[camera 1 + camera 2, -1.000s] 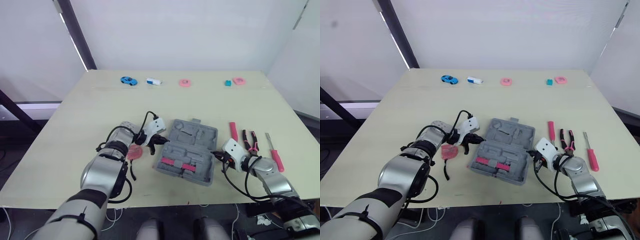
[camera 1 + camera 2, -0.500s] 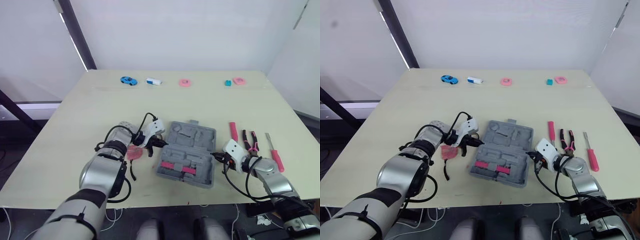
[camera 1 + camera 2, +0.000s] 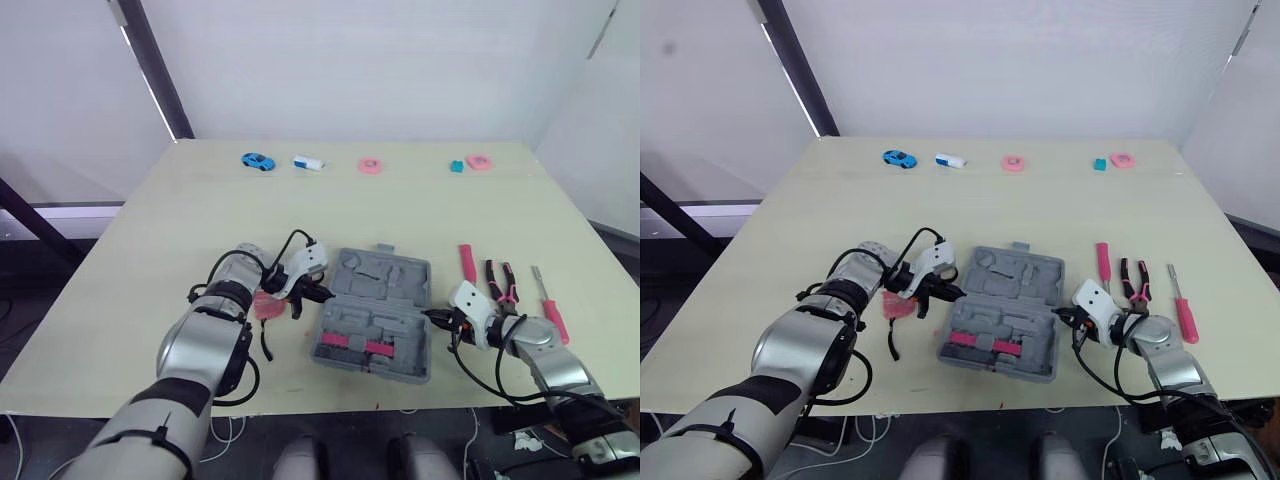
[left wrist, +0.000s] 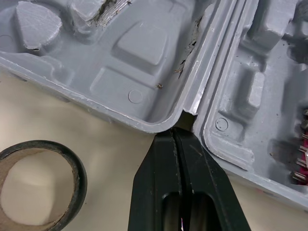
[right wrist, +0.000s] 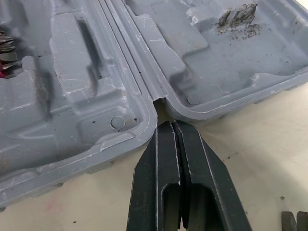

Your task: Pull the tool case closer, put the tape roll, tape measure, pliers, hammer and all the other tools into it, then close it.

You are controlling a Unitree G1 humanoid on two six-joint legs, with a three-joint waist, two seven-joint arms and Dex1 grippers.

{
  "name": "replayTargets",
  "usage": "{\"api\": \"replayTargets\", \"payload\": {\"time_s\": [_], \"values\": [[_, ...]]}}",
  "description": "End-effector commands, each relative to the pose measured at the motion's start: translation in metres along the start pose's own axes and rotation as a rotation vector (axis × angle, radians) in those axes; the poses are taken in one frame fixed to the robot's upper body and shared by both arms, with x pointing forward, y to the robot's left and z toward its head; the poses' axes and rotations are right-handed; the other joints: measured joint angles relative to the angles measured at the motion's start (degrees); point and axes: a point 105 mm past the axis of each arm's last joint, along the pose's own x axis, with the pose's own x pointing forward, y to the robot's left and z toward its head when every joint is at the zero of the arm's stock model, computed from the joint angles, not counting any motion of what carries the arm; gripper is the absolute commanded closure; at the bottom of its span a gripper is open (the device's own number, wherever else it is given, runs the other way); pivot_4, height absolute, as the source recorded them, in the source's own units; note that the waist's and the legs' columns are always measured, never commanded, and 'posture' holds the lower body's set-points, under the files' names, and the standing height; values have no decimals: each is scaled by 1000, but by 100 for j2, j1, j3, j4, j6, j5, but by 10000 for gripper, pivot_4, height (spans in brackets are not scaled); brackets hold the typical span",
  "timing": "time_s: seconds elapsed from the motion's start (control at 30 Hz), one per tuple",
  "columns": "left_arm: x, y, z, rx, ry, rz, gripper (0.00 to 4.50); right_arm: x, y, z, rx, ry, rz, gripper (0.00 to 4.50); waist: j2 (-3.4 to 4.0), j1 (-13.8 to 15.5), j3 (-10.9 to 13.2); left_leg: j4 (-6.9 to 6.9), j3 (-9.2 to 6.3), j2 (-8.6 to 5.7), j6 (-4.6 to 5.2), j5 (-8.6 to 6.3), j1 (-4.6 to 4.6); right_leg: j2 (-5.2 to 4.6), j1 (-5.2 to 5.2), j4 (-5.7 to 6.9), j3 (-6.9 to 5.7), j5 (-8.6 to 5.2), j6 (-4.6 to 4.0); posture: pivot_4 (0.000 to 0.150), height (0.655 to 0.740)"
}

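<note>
Head camera: the tool case [image 3: 375,315] lies open and flat on the table [image 3: 200,220], close to the front edge, its handle side pointing away from the robot. Its hinge runs across from left to right, the right end slightly nearer the robot. The left gripper [image 3: 318,292] meets the hinge's left end and the right gripper [image 3: 437,318] meets its right end. There is broad bare table beyond the case and little in front of it. To its right, apart from it, lie a red-handled tool [image 3: 466,262], pliers [image 3: 500,280] and a pink screwdriver [image 3: 550,312], all lengthwise front to back.

Left wrist: the fingers [image 4: 161,178] are pressed together, holding nothing, tips at the notch between the halves. The tape roll [image 4: 36,190] lies flat near the case corner, not touching it.

Right wrist: the fingers [image 5: 161,168] are likewise closed and empty, tips at the hinge notch.
</note>
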Motion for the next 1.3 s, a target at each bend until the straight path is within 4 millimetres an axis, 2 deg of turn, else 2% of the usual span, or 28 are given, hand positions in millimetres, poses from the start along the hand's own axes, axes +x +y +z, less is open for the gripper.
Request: {"api": "replayTargets", "payload": {"time_s": [0.03,0.9,1.3], "values": [[5,-7,-2,20,15,-55,44481,-2,3,17,-34,-62,23,45000,0,2,0,0,-1,0,0,0,0,0,0,0,0,0,0,1500,7395],[14,-26,8,74,4,-207,44481,-8,12,13,-29,-36,111,45000,0,11,0,0,-1,0,0,0,0,0,0,0,0,0,0,1500,7395],[13,-26,5,87,-16,-191,44481,-9,17,12,-31,-30,133,45000,0,12,0,6,-1,0,0,0,0,-1,1,3,0,0,0,1500,7395]]}}
